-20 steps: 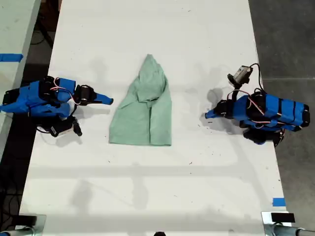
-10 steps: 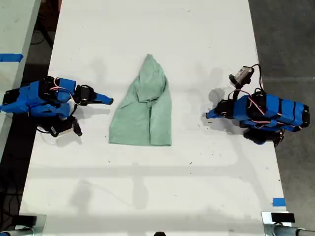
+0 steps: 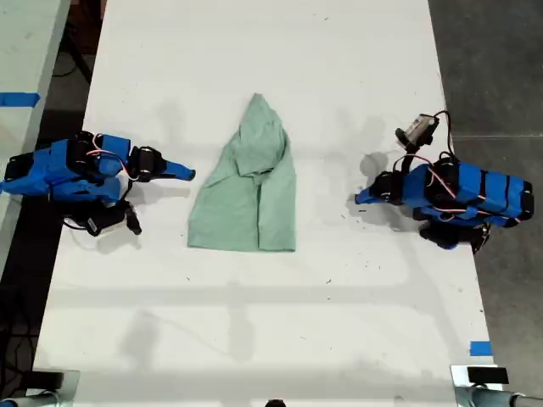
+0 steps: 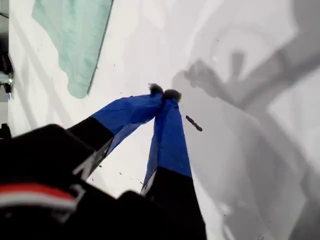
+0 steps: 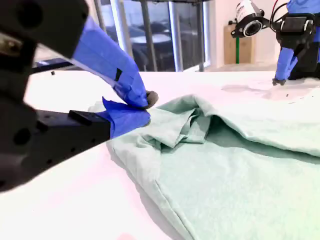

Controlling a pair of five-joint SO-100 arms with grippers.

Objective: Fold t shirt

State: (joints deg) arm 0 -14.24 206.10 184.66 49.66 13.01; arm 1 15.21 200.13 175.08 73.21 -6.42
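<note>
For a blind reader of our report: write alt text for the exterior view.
A pale mint-green t shirt, folded to a rough triangle, lies mid-way on a white table. A blue arm rests on each side, my second pincer at the view's left and my first pincer at its right, both shut and clear of the cloth.

Counter [image 3: 339, 76]: white, long, running top to bottom through the exterior view's middle. T shirt [image 3: 250, 191] lies flat at frame centre, pale mint, folded to a rough triangle, apex toward the top edge, wrinkled. Small dark specks scattered over the surface, lower centre.
</note>
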